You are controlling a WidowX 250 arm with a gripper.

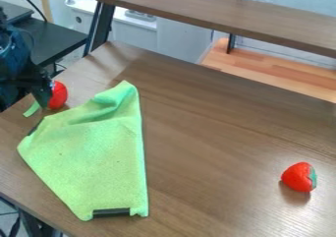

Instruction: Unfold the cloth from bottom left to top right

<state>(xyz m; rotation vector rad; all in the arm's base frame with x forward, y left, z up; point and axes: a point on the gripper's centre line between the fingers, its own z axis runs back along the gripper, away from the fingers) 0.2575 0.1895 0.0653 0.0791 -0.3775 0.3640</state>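
At the left edge of the camera view the black gripper hangs low over the table's left side, just beyond the cloth's upper left edge. The bright green cloth lies on the left half of the table, narrow at its top corner and wider below. Its upper part is rumpled, with a raised fold near the top corner. Black strips show at its bottom edge and upper left edge. A small green strip lies below the gripper; whether it belongs to the cloth, I cannot tell.
A red object is right beside the gripper, partly behind it. A red toy strawberry with a green end sits at the right of the brown table. A raised wooden shelf crosses behind the table.
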